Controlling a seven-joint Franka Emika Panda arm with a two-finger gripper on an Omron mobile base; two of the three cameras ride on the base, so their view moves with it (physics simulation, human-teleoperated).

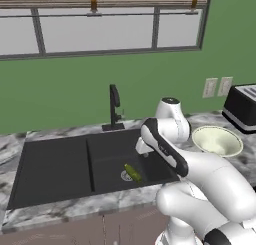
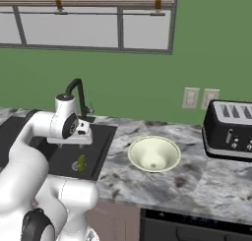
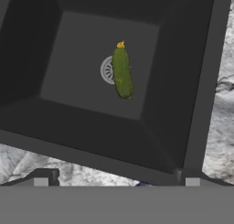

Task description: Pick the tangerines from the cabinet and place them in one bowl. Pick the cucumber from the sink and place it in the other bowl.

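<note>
A slim green cucumber (image 3: pixel 122 72) with a yellow tip lies on the floor of the black sink (image 3: pixel 183 81), partly over the round metal drain (image 3: pixel 107 70). It rests in the right basin (image 1: pixel 107 161) as cucumber (image 1: pixel 133 172) and cucumber (image 2: pixel 80 164). My gripper (image 3: pixel 116 179) hangs above that basin pointing down at it, open, its fingertips (image 3: pixel 41 178) wide apart with nothing between them. A pale, empty bowl (image 1: pixel 217 139) stands on the counter right of the sink, bowl (image 2: pixel 142 154). The tangerines are out of view.
A black faucet (image 1: pixel 114 106) rises behind the sink. A black toaster (image 2: pixel 229 132) stands at the far right under wall outlets (image 2: pixel 199 98). Marbled counter (image 2: pixel 197 186) surrounds the sink; a window and green wall lie behind.
</note>
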